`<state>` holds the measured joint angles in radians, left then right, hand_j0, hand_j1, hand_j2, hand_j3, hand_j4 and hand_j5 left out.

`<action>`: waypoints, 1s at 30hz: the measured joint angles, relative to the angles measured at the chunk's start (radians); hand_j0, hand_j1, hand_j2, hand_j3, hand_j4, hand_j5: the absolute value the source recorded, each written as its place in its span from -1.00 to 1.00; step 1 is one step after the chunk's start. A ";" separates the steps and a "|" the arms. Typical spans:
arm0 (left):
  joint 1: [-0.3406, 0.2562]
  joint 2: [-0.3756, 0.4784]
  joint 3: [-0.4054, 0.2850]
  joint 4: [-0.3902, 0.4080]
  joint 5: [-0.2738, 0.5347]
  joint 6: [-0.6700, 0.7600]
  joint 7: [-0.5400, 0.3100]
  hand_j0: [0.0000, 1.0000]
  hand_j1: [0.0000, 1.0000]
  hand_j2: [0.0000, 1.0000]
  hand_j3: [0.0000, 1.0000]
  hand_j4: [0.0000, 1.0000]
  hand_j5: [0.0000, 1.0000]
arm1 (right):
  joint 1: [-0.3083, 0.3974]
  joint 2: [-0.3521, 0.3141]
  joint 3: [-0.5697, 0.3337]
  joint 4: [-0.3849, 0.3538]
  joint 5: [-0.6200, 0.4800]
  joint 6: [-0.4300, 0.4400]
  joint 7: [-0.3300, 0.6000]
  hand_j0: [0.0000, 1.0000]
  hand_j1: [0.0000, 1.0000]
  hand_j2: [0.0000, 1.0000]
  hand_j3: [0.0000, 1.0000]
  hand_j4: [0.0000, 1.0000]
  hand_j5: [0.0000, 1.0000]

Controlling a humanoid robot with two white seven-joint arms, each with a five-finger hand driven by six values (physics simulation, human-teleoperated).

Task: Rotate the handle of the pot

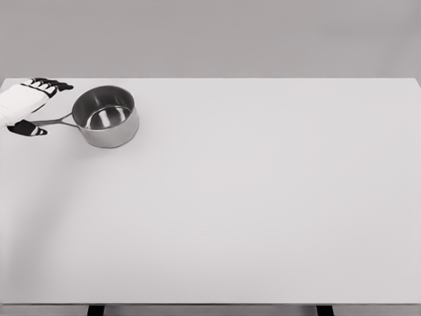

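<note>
A shiny steel pot [105,116] stands upright on the white table [250,197] near its far left corner. Its thin handle [54,121] points left, toward the picture's left edge. My left hand [31,105] reaches in from the left edge with its black fingers [49,84] spread above the handle and its thumb [27,129] just below it. The handle passes between fingers and thumb; the hand is open and does not clasp it. The pot is empty inside.
The table's far edge runs just behind the pot and hand. Two dark table legs [96,309] show under the near edge.
</note>
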<state>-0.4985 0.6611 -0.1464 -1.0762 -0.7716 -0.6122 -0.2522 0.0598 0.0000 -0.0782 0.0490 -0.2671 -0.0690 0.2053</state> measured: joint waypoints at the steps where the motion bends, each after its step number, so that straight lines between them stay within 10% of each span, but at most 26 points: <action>1: -0.003 0.000 0.000 0.005 0.000 0.000 0.000 1.00 1.00 1.00 1.00 1.00 1.00 | 0.000 0.000 0.000 0.000 0.000 0.000 0.000 1.00 1.00 1.00 1.00 1.00 1.00; 30: -0.083 -0.001 -0.002 0.160 0.000 0.000 0.000 1.00 1.00 1.00 1.00 1.00 1.00 | 0.000 0.000 0.000 0.000 0.000 0.000 0.000 1.00 1.00 1.00 1.00 1.00 1.00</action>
<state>-0.5814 0.6605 -0.1484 -0.9164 -0.7717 -0.6122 -0.2522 0.0598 0.0000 -0.0782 0.0490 -0.2671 -0.0690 0.2055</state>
